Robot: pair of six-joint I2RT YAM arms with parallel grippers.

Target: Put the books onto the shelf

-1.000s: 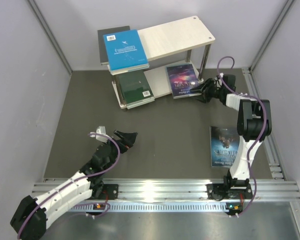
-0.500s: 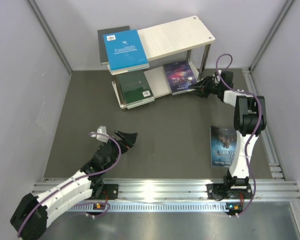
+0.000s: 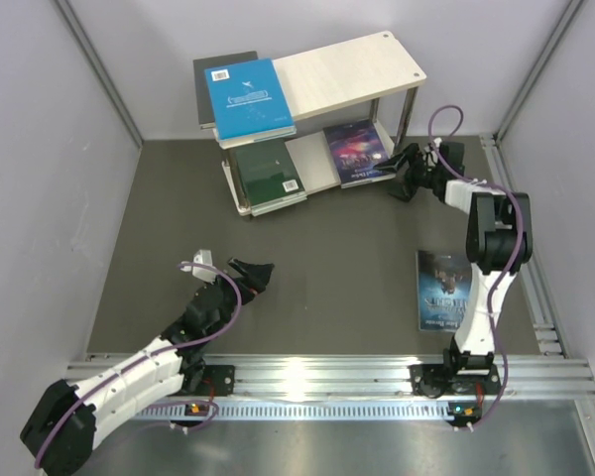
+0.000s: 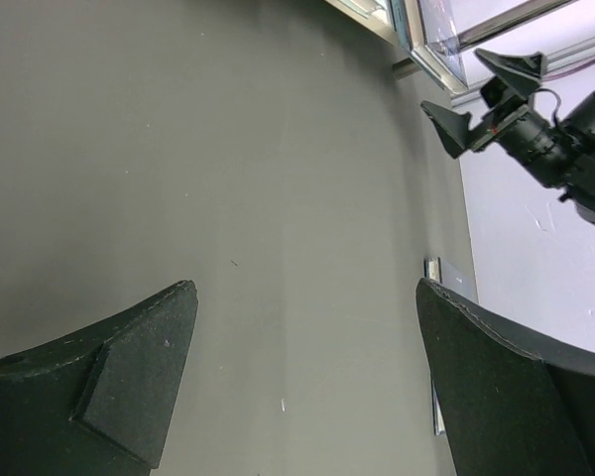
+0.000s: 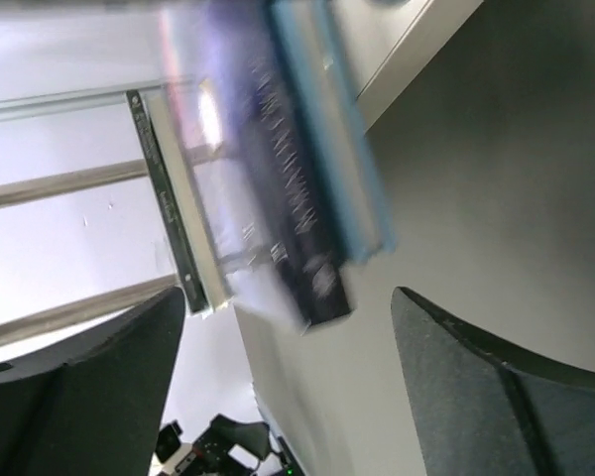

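1. At the back of the counter (image 3: 317, 248), against the rear wall, you have the shelf (image 3: 349, 61): two pale boards on thin metal posts (image 3: 407, 114).
2. Top board, left end: a bright blue book (image 3: 250, 97) with a white barcode label lies flat on a dark book (image 3: 208, 71). Only the dark book's left and rear margins show.
3. Lower board: a dark green book (image 3: 266, 175) lies at the left, its near end reaching the front edge. A starry book (image 3: 356, 154) lies flat at the right.
4. In the right wrist view a light blue edge (image 5: 327, 129) lies against the starry book. The picture is blurred, so you cannot tell whether it is a separate book.
5. Your right pincer (image 3: 399, 180) sits low over the counter, at the starry book's near right corner. Its fingers are spread, and the book's edge is between them. The left wrist view shows the same spread (image 4: 473, 91).
6. In the way: the shelf's right-hand posts stand just behind that pincer.
7. A second starry book (image 3: 442, 288) lies flat on the counter at the right, well apart from the shelf. The right arm (image 3: 491, 248) crosses over its right edge in the top view.
8. Your left pincer (image 3: 250, 270) hangs over the counter left of centre, well apart from the shelf. Its fingers (image 4: 129, 397) are spread wide and hold nothing.
9. Surroundings: pale walls (image 3: 40, 198) on three sides; an aluminium rail (image 3: 307, 372) at the near edge carries both bases. A purple cable (image 3: 441, 124) loops above the right wrist.
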